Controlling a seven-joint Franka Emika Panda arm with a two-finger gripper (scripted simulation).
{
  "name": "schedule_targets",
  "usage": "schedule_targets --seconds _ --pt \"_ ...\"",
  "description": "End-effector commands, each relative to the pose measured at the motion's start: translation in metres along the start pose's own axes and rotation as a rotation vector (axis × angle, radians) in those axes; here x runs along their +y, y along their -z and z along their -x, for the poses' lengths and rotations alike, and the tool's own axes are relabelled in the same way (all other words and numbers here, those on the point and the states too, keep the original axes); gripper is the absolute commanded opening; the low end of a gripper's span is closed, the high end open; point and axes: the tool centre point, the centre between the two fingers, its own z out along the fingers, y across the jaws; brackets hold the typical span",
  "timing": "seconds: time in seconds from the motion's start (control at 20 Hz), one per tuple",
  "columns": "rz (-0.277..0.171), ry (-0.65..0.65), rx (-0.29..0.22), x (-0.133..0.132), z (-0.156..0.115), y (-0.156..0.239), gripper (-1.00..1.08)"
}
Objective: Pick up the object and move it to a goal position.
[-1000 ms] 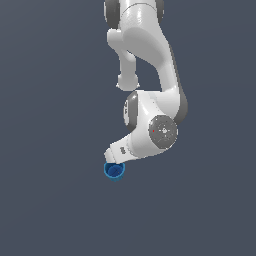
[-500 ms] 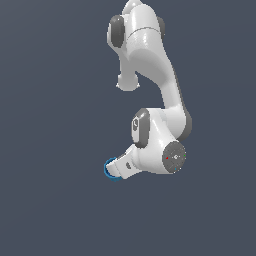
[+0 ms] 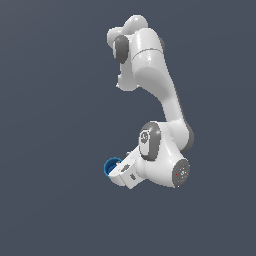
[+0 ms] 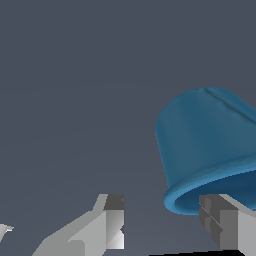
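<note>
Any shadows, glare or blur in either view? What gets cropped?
Exterior view: sharp flat render, plain dark background, no cast shadows; soft shading on the white arm, blue cup small beside the end effector. Wrist view: crisp, no blur or glare; cup cropped at the frame edge, fingers faceted and partly cut off.
</note>
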Motion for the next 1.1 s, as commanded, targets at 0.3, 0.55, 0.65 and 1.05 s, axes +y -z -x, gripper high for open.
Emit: schedule_targets --seconds 0.3,0.55,0.65,1.05 --pt "0.034 0.069 -0.065 0.0051 -0.0065 -0.0079 0.28" --pt "0.041 0.083 -0.079 0.0062 -0.0079 -0.0097 0.28" --pt "0.042 0.085 -0.080 0.0065 -0.0081 -0.0099 0.28" --pt "0.042 0.085 -0.080 0.0066 -0.0079 -0.0100 -1.00"
